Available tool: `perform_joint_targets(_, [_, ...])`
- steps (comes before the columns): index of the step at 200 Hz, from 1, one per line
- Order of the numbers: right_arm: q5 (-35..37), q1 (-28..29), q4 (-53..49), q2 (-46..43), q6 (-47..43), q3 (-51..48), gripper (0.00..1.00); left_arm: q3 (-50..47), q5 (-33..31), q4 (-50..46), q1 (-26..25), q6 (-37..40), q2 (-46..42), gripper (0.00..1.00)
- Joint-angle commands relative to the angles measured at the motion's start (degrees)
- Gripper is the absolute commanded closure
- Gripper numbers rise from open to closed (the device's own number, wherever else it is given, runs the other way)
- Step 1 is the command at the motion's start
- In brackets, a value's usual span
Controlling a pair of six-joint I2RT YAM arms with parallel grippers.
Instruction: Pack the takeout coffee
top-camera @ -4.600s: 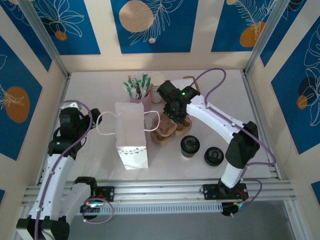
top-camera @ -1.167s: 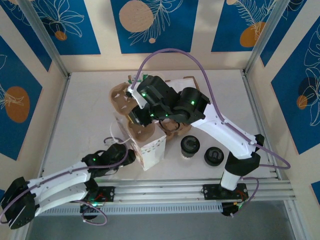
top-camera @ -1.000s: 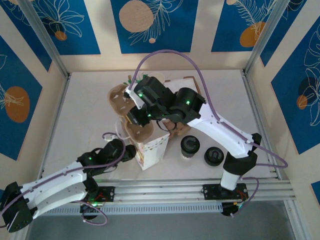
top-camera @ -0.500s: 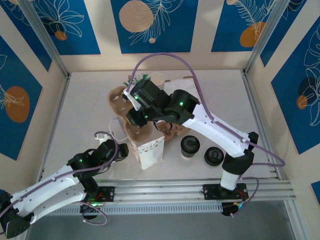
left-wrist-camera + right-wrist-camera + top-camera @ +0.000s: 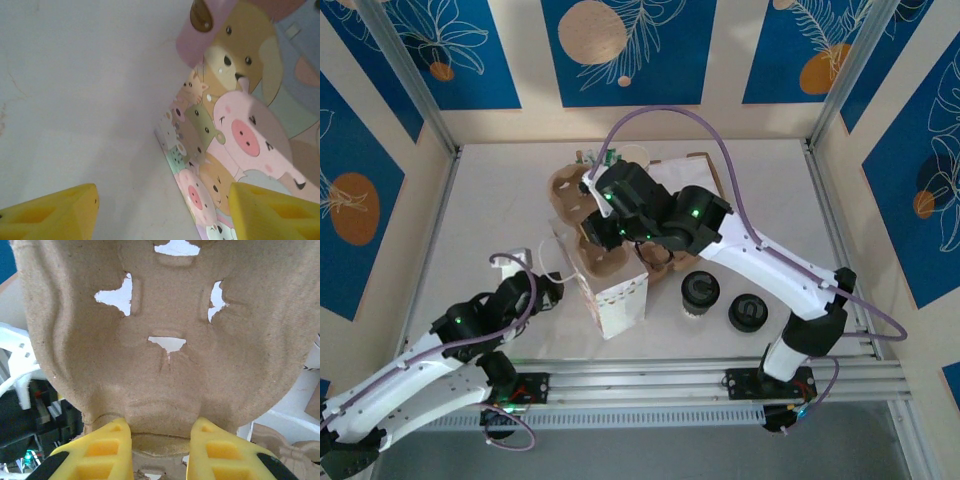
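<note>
Pulp cup carrier (image 5: 165,385) held over paper bag (image 5: 620,305); takeout coffee (image 5: 700,292) still unpacked.
Left gripper (image 5: 160,215) open, just beside bag. Coffee upright on bench (image 5: 490,200), right of bag. Right gripper (image 5: 160,440) pinches the carrier's edge.

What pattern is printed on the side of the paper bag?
The paper bag bears pastel cartoon animals: pigs, dogs, cats. Best in the left wrist view.

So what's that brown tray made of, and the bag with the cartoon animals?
The brown tray looks like moulded paper pulp: matte, rough and fibrous, with ragged torn edges at its cutouts. The bag seems to be paper, smooth with a printed face and a crisp fold along its corner; whether it has a coating I cannot tell.
</note>
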Motion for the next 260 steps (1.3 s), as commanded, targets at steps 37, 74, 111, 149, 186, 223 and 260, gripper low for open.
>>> perform_joint_targets(37, [4.69,0.99,-5.71,4.46,-0.34,4.11,0.76,4.61,-8.48,-5.12,-0.62,2.39,0.37,0.33])
perform_joint_targets(74, [6.62,2.35,-12.54,8.95,0.13,10.07,0.76,5.72,-10.18,-6.17,-0.57,3.11,1.07,0.34])
perform_joint_targets(111, [8.50,3.06,-17.74,11.43,2.05,12.95,0.76,5.14,-10.11,-6.04,-0.57,2.67,0.02,0.35])
perform_joint_targets(149, [8.83,3.59,-18.29,11.85,3.07,12.57,0.76,4.61,-9.69,-5.75,-0.57,2.33,-0.48,0.36])
perform_joint_targets(186, [8.33,3.75,-18.58,12.13,2.98,12.17,0.76,4.52,-9.66,-5.65,-0.58,2.16,-0.05,0.36])
perform_joint_targets(223, [7.80,3.70,-20.06,13.25,2.81,12.57,0.76,4.26,-9.92,-5.65,-0.57,2.10,-0.13,0.36])
perform_joint_targets(260, [6.90,3.73,-21.66,14.64,2.64,13.68,0.76,4.45,-10.43,-6.14,-0.57,1.97,-0.24,0.36])
